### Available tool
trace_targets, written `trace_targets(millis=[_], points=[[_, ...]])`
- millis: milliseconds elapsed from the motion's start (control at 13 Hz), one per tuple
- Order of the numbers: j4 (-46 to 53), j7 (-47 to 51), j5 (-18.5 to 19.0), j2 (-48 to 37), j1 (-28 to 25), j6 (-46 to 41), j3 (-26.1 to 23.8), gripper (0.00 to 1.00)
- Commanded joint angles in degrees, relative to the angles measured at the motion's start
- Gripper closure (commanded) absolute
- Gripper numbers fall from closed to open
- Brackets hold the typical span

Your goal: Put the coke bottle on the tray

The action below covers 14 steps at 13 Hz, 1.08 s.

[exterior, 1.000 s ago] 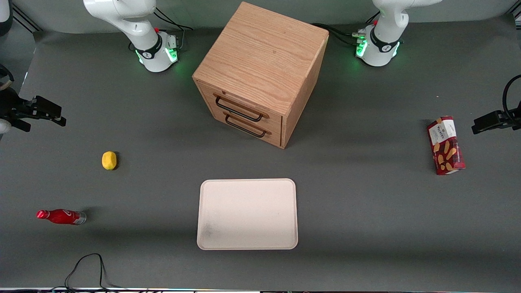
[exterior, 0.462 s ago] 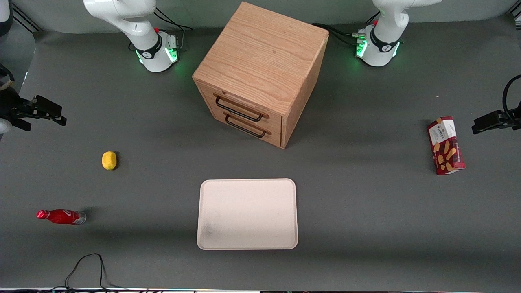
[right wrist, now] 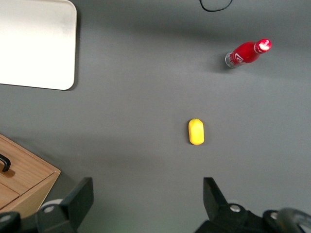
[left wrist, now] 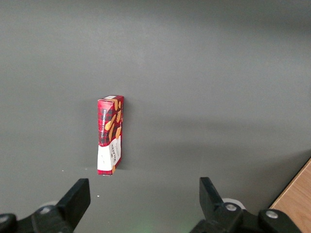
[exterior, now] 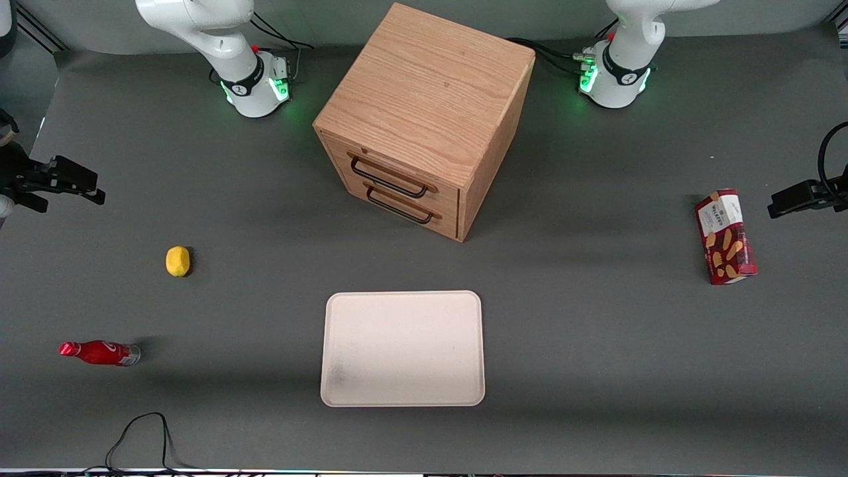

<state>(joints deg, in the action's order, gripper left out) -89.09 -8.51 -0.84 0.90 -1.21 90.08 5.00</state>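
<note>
Red coke bottle [exterior: 99, 352], cream tray [exterior: 403, 348], yellow lemon [exterior: 177, 261], black tool [exterior: 63, 180].

The tabletop [exterior: 596, 344] looked like matt dark grey cloth or mat, smooth and free of glare. The coke bottle [exterior: 99, 352] had a glossy red body with a silvery, metallic-looking base. At its 3 o'clock in the front view, the tray [exterior: 403, 348] was matt cream, probably plastic, faintly smudged. The drawer cabinet [exterior: 424, 119] showed grained light wood with dark metal handles. The lemon [exterior: 177, 261] looked dull yellow. The biscuit box [exterior: 725, 236] was printed cardboard. The gripper [exterior: 69, 180] was matt black, fingers spread.
</note>
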Motion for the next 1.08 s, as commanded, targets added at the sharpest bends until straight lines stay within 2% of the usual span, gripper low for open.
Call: trace_targets(millis=[0, 77, 231, 462, 692, 846, 1000], points=[[4.1, 0.6, 1.1, 3.1, 0.8, -0.4, 1.0, 0.0], [7.5, 0.2, 0.6, 6.3, 0.9, -0.4, 3.1, 0.0], [14.4, -6.7, -0.4, 12.3, 1.3, -0.8, 6.3, 0.0], [23.3, -15.6, -7.0, 20.9, 5.4, -1.7, 10.7, 0.0], [36.7, -23.0, -11.4, 31.1, 13.2, -3.8, 9.8, 0.0], [40.3, -25.2, -11.7, 35.0, 16.0, -3.1, 8.5, 0.0], [45.1, -25.2, -11.6, 38.7, 19.7, -2.2, 3.6, 0.0]])
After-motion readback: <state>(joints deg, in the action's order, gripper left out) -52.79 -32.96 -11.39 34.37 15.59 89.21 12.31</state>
